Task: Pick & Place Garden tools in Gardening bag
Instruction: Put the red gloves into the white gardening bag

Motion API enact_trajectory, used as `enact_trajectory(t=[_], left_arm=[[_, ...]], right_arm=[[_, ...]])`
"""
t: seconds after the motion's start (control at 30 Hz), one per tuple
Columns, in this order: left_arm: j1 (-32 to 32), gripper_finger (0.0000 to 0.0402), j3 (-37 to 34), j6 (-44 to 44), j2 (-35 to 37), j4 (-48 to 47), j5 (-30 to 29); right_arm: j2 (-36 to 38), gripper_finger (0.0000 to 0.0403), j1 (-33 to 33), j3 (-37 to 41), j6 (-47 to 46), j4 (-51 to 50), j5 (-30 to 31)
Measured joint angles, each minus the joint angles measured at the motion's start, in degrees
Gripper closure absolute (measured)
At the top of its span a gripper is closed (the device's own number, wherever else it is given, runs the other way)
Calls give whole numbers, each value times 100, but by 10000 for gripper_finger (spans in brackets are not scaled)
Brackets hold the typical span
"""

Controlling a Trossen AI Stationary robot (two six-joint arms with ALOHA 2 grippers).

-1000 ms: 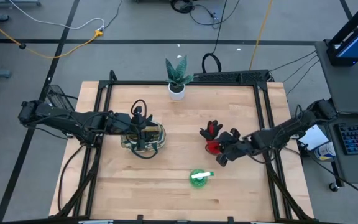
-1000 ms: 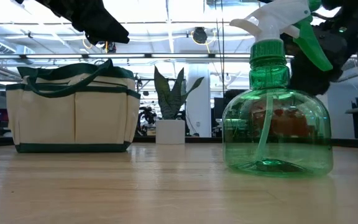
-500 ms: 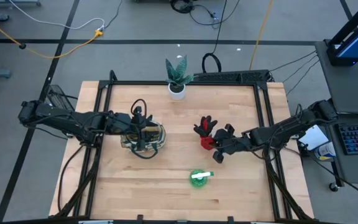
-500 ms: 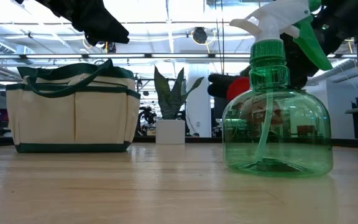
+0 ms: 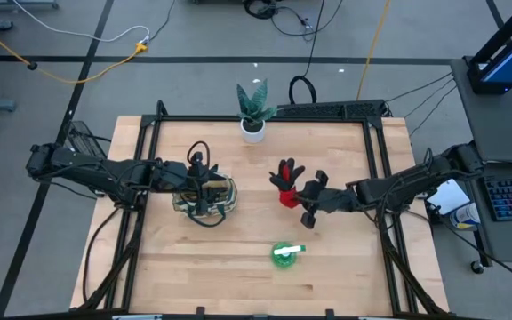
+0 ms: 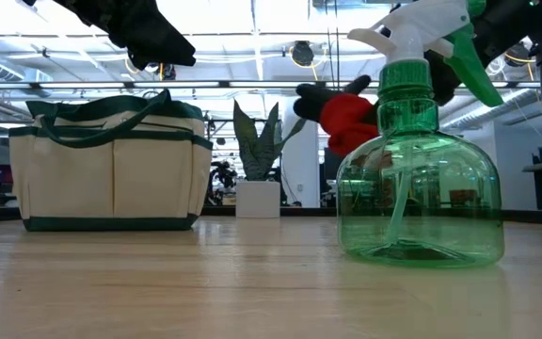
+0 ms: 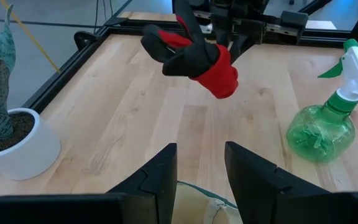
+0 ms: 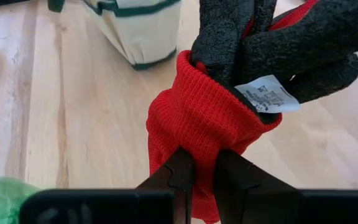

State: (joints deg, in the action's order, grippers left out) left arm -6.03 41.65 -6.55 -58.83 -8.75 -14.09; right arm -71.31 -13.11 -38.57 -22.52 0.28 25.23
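The right gripper [image 5: 302, 201] is pinching the red-black glove [image 5: 285, 182] in mid-air between the green spray bottle [image 5: 284, 254] and the gardening bag [image 5: 205, 196], over which the left gripper [image 5: 204, 190] is hovering part-open and empty, so bagging is remaining.

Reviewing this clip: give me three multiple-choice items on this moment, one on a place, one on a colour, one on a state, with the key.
1. Where is the cream canvas gardening bag with dark green trim?
A. under the left end effector
B. beside the keyboard
C. on the floor

2. What colour is the cuff of the knitted glove with black fingers?
A. yellow
B. red
C. white

3. What is the right end effector doing?
A. hanging open over bare wood
B. shut on the glove, lifted off the wooden table
C. shut on the green plastic spray bottle

Key: 1 A, the high view shows the left arm over the bag. 2 B, the right wrist view shows the red cuff. 3 B, its fingers pinch the cuff in mid-air.
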Motion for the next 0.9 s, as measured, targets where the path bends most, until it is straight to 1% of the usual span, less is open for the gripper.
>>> enact_trajectory(t=[0.23,0.57,0.9], left_arm=[[-1,261,0,-36,0,1,0],[-1,261,0,-334,0,40,-1],[1,261,1,-414,-307,826,-2]], right_arm=[[0,371,151,0,577,493,-1],[0,371,303,0,1603,1375,0],[0,371,307,0,2389,2175,8]])
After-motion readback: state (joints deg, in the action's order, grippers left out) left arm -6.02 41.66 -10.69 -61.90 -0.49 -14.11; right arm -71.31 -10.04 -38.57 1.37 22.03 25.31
